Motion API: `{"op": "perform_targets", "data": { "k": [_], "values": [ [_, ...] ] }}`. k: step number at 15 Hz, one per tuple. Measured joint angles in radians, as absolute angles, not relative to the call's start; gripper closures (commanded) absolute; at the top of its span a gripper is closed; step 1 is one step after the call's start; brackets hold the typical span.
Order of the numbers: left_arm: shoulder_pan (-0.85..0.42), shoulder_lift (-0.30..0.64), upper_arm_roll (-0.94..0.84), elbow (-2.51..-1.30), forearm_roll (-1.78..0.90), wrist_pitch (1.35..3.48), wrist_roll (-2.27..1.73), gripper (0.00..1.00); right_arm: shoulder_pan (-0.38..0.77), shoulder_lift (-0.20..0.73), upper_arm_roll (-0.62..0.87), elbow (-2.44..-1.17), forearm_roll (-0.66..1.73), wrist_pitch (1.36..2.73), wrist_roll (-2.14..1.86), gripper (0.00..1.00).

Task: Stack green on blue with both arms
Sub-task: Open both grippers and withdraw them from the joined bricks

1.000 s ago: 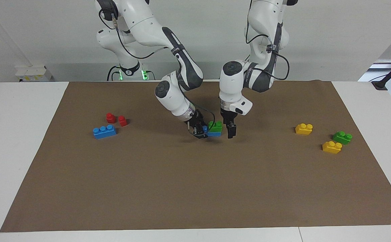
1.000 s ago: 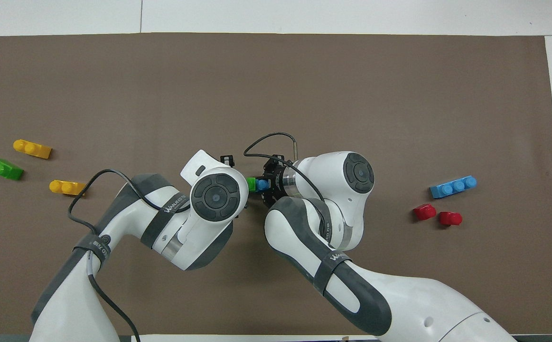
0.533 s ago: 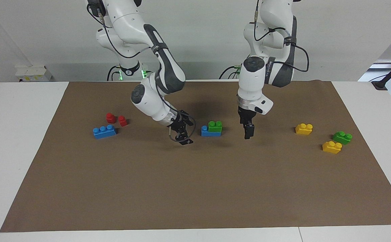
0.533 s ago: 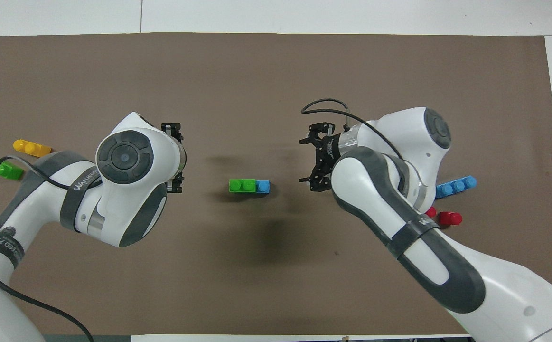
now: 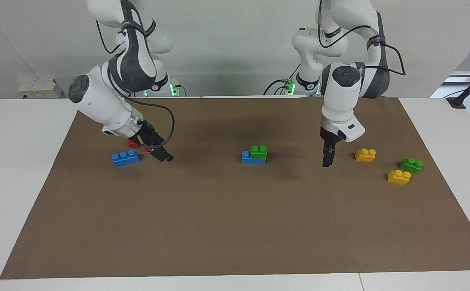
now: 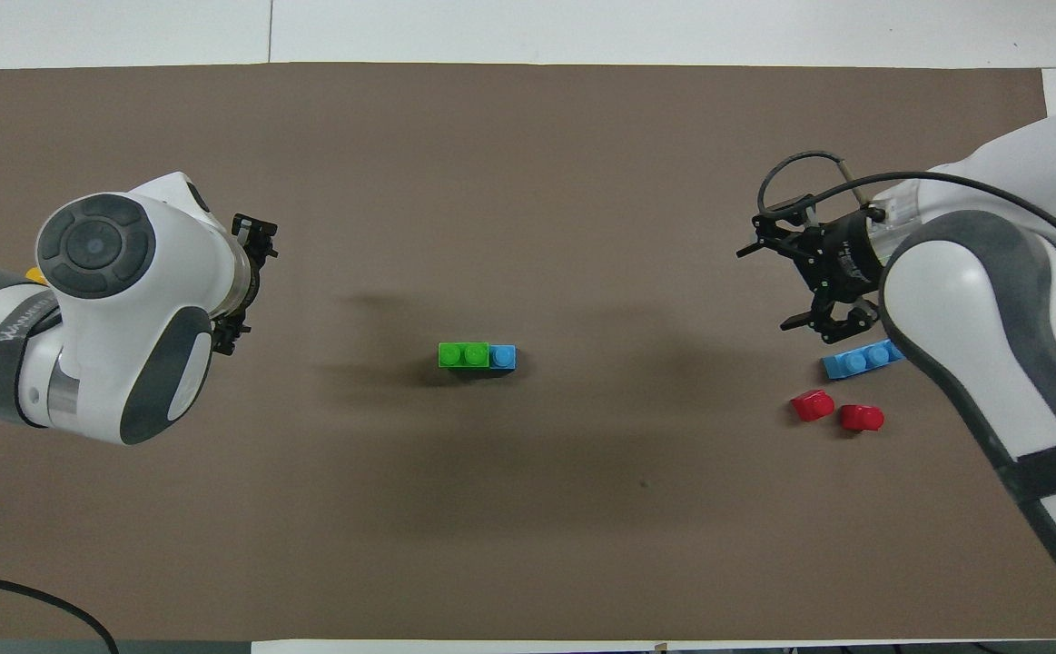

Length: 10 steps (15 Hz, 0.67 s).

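A green two-stud brick [image 5: 258, 151] sits on top of a blue three-stud brick [image 5: 251, 159] in the middle of the brown mat, covering the end toward the left arm; the stack also shows in the overhead view, green [image 6: 463, 354] on blue [image 6: 503, 356]. No gripper touches it. My left gripper [image 5: 327, 159] is open and empty, over the mat between the stack and a yellow brick [image 5: 365, 154]; it shows from above [image 6: 251, 283]. My right gripper [image 5: 162, 155] is open and empty, well above the mat beside a second blue brick [image 5: 125, 158]; it shows from above [image 6: 777, 282].
A second green brick [image 5: 411, 165] and another yellow brick [image 5: 399, 176] lie toward the left arm's end. Two small red bricks [image 6: 812, 405] [image 6: 861, 417] lie next to the second blue brick [image 6: 859, 361], nearer to the robots. The brown mat [image 5: 235, 226] covers the white table.
Both grippers let go of the stacked bricks and drew apart, each toward its own arm's end of the table. The green-on-blue stack stayed in place.
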<state>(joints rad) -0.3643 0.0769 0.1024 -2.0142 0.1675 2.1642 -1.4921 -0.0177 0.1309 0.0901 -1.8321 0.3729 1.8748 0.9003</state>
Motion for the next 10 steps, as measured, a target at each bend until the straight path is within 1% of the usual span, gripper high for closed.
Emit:
{"op": "perform_targets", "data": {
  "k": [3,7,10],
  "values": [
    [-0.311,0.074,0.104,-1.988,0.168,2.12,-1.281,0.0,-0.034,0.087,0.091,-1.776,0.237,1.781,0.681,0.0],
    [-0.235,0.054,0.105,-1.958,0.168,2.086,-1.028,0.0,-0.051,-0.003,0.09,-1.762,0.126,1.714,0.351,0.0],
    [-0.193,0.037,0.105,-1.924,0.168,2.031,-0.813,0.0,-0.074,-0.054,0.089,-1.742,0.072,1.643,0.215,0.0]
  ]
}}
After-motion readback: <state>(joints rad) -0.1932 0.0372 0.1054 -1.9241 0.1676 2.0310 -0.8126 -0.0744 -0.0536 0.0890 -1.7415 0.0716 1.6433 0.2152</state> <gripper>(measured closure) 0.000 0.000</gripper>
